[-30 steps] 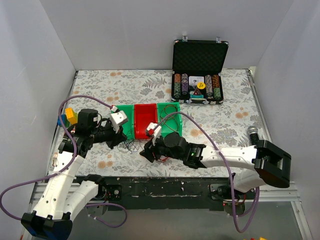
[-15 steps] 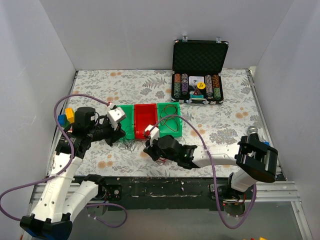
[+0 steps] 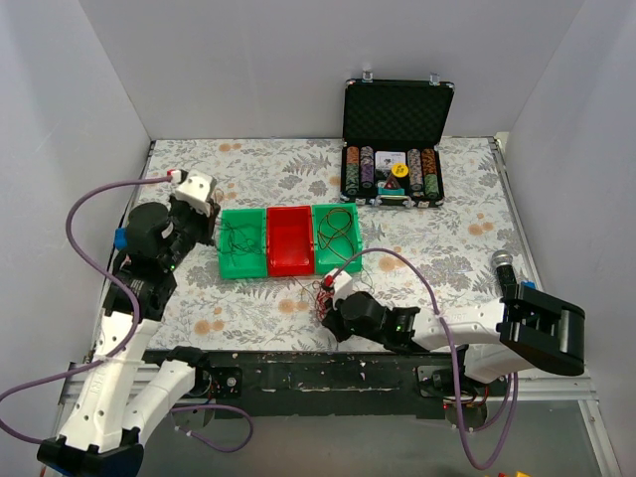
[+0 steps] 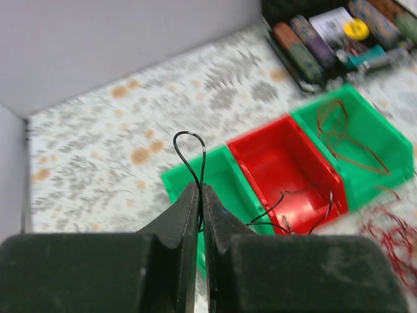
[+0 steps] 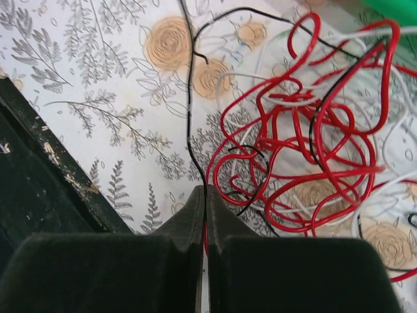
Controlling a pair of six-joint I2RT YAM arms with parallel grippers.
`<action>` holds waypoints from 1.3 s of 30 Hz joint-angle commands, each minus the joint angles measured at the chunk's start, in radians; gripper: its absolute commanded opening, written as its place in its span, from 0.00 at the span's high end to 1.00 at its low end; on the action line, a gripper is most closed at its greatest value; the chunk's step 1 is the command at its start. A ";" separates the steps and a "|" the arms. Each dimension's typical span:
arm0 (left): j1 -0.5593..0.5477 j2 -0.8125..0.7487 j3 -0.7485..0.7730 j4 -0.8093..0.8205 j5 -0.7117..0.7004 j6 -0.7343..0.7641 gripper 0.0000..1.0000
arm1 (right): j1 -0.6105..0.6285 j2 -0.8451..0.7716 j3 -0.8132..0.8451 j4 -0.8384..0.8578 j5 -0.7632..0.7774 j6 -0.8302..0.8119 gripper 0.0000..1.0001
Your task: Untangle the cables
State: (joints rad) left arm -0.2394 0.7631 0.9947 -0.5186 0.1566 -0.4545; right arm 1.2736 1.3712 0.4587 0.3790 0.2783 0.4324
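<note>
The left pincer (image 4: 199, 190) is clenched on a thin black cable (image 4: 189, 145). Its loop stands up above the fingertips, and the pincer sits just left of the left green bin (image 3: 241, 272). The right pincer (image 5: 203, 195) is clamped tight on a dark strand at the edge of the cables (image 5: 306, 130). These form a red, white and black tangle lying on the desk (image 3: 447, 229), just in front of the right green bin.
</note>
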 commanded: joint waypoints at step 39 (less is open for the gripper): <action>-0.001 -0.051 -0.197 -0.091 0.635 0.318 0.45 | 0.105 -0.167 -0.041 -0.365 0.208 0.309 0.99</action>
State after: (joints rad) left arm -0.2424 0.7033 0.9298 -0.4213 0.5125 -0.2565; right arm 1.3705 1.2209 0.4156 0.0414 0.4870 0.7650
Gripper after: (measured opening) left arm 0.546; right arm 0.029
